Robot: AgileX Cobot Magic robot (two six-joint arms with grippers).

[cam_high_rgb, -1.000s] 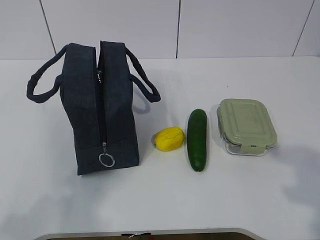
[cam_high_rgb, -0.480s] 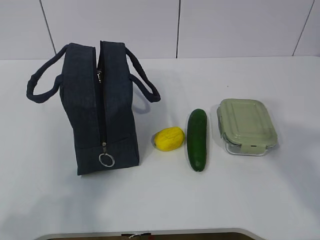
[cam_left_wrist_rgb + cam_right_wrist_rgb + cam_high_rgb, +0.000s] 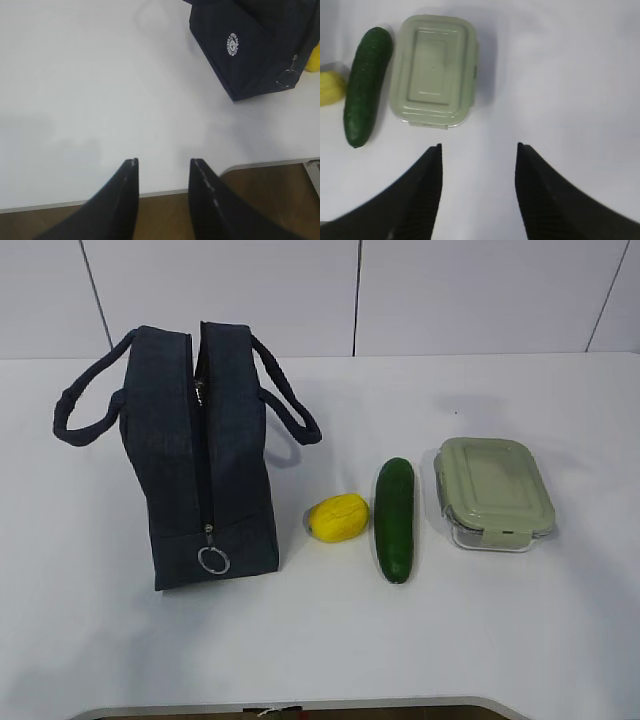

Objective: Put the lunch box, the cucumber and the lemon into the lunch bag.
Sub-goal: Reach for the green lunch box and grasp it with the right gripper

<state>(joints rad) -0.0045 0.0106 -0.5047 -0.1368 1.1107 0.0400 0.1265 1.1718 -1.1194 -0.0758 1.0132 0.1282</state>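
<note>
Lunch bag (image 3: pixel 200 460): dark navy fabric tote, standing upright toward the left side of the white bench (image 3: pixel 300 650), its zipper running over the top and down the front end with a metal ring pull (image 3: pixel 213 560) at the end nearest the front edge; the zipper gapes slightly at the far end. Two padded loop handles splay out left and right toward the back edge. In the left wrist view the bag (image 3: pixel 255 50) shows a small round white logo (image 3: pixel 231 44) on its side. Lemon (image 3: pixel 337 517): bright yellow, slightly blocky, on the bench just beside the bag's right flank, apart from it. Cucumber (image 3: pixel 395 519): dark green, straight, lying lengthwise front to back, just right of the lemon and very close to it; whether they touch cannot be told. Lunch box (image 3: pixel 493 493): clear rectangular container with rounded corners and pale sage-green clip-on lid, lid on, resting right of the cucumber with a narrow gap, toward the right side of the bench. Left gripper (image 3: pixel 162 167): black fingers parted, nothing between them, above the bench's front edge to the left of the bag. Right gripper (image 3: pixel 478 150): black fingers spread wider, empty, over bare bench on the front side of the lunch box (image 3: pixel 434 70), clear of it and of the cucumber (image 3: pixel 366 85).
</note>
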